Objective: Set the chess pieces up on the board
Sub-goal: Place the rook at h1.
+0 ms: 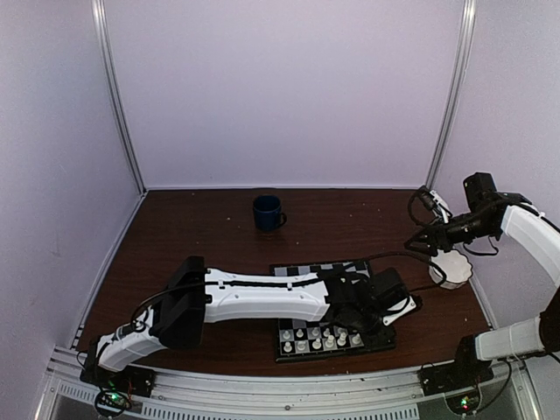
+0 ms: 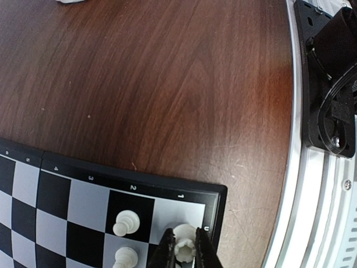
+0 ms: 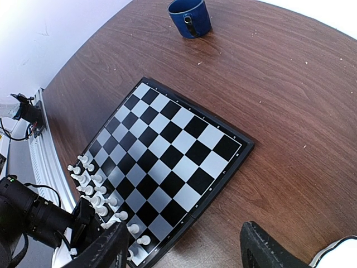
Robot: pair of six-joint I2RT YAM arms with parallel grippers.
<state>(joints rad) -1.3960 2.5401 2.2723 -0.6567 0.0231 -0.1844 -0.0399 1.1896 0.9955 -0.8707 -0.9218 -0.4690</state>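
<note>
Left gripper [image 2: 184,252] jaws clamped on a white piece [image 2: 182,232] at the board [image 2: 56,195] corner square, other chess pieces [image 3: 92,192] in rows just beside. Left arm [image 1: 262,302] hides much of the board from above. Right gripper [image 3: 184,251] jaws apart, near white bowl [image 1: 451,269]. Mug [image 1: 268,213] well behind.

You've got one chessboard [image 3: 173,151], one blue mug [image 3: 189,17], one white bowl [image 1: 452,273], and two robot arms: the left arm [image 1: 262,302] and the right arm [image 1: 534,229]. White chess pieces [image 2: 125,222]: roughly a dozen, too small and crowded to count exactly.
</note>
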